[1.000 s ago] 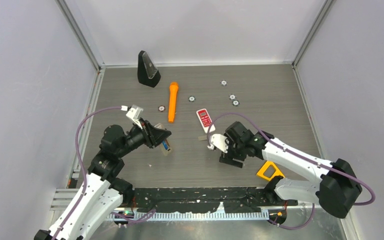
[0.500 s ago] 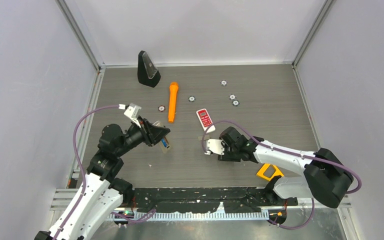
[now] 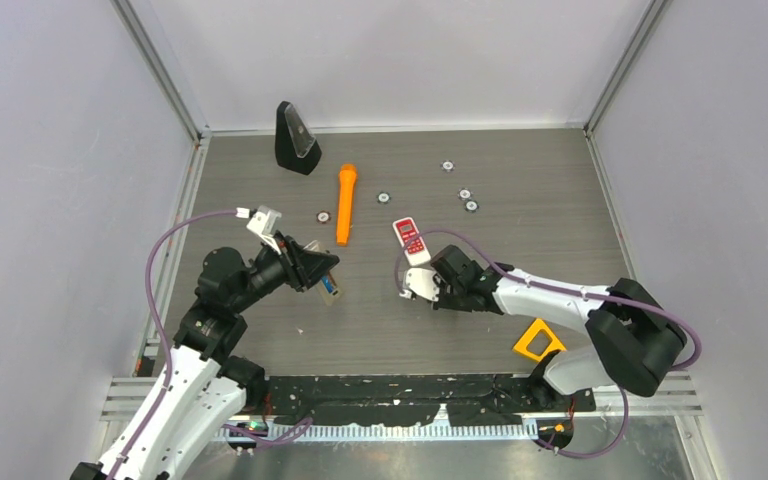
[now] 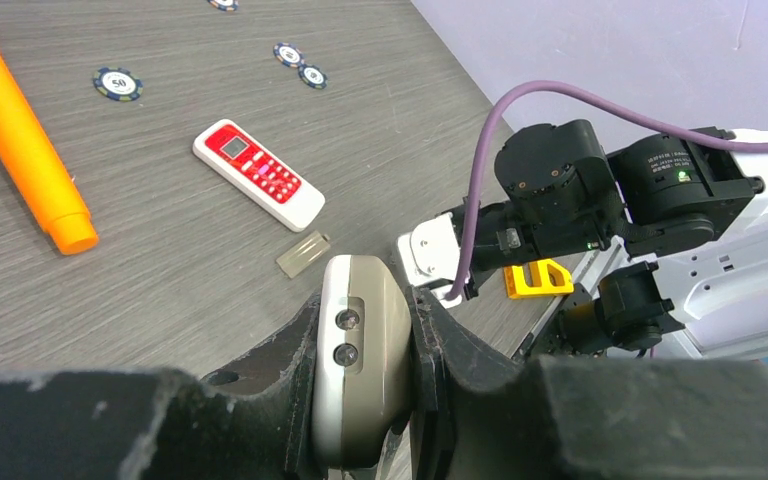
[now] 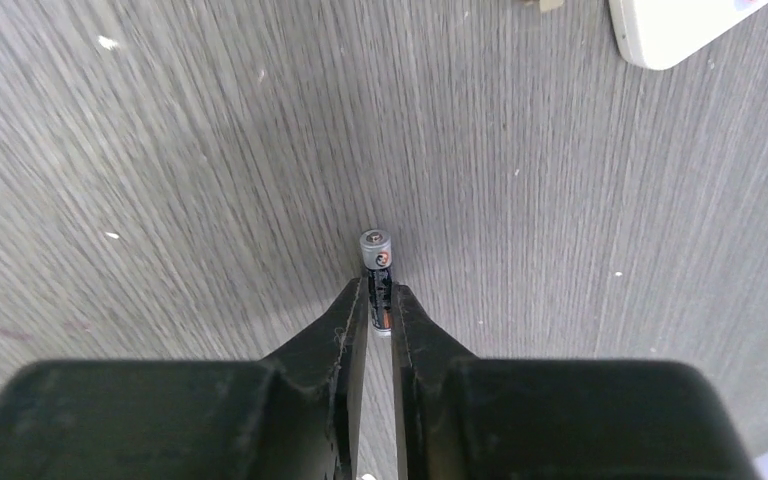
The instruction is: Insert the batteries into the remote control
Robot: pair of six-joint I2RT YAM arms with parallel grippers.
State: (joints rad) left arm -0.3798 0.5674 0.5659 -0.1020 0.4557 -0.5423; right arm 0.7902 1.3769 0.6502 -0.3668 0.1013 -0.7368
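Currently, a battery (image 5: 376, 262) is pinched in the right gripper (image 5: 380, 300), its long axis along the fingers, silvery end out. The remote (image 4: 363, 390) is clamped in the left gripper (image 4: 365, 315), apart to the battery's left.

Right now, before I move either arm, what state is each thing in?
left gripper: shut on the grey remote.
grey remote: clamped by its sides.
blue battery: seemingly seated in the grey remote.
right gripper: shut on the dark battery.
dark battery: pinched, silvery end poking out.
red remote: flat, buttons up, untouched.
battery cover: off, loose on the table.
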